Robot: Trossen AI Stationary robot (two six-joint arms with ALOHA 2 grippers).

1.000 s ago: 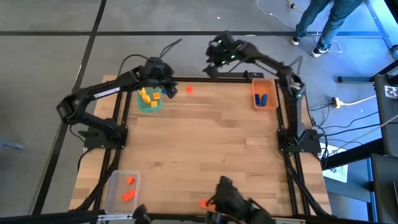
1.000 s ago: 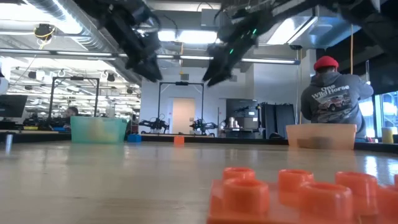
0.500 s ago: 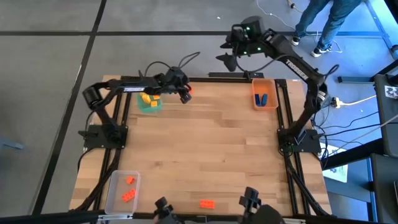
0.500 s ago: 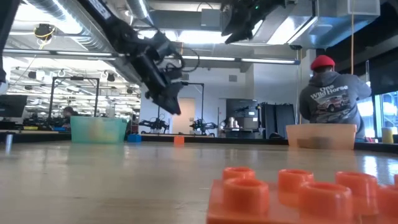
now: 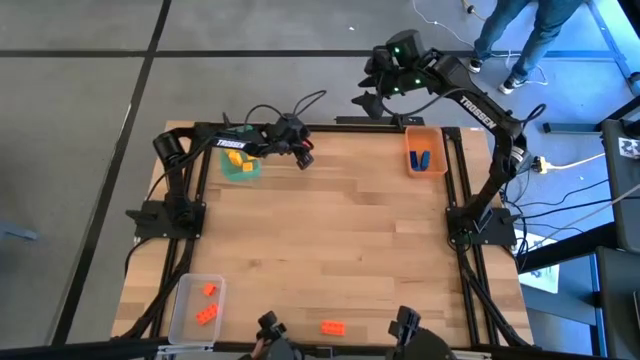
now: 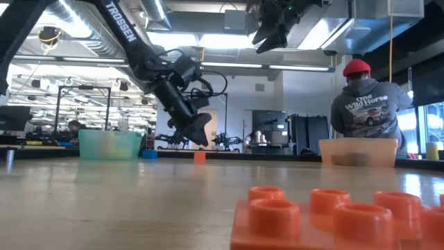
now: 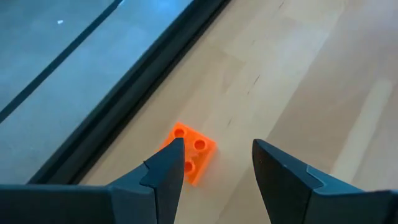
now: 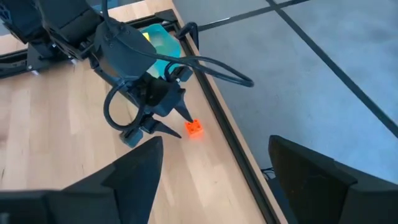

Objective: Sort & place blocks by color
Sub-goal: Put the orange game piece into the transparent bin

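Observation:
A small orange-red block (image 7: 194, 149) lies flat on the table close to the far edge, also seen as the same block (image 8: 194, 127) in the right wrist view. My left gripper (image 7: 214, 149) is open and hangs slanting just above the block (image 6: 200, 156), one fingertip over its edge, not touching. My right gripper (image 8: 214, 146) is open, high beyond the far edge (image 5: 368, 100), with nothing between its fingers. Another orange block (image 5: 332, 327) lies near the table's front edge.
A green bin (image 5: 240, 166) with yellow blocks stands at the far left, beside my left arm. An orange bin (image 5: 425, 152) with blue blocks is at the far right, and a clear bin (image 5: 196, 300) with orange blocks at the near left. A person (image 6: 368, 104) stands beyond the table.
My left gripper has sunk and moved right along the far edge, from high up beside the green bin down to just above the small orange block. My right gripper has risen and drawn away beyond the far edge. No block has moved.

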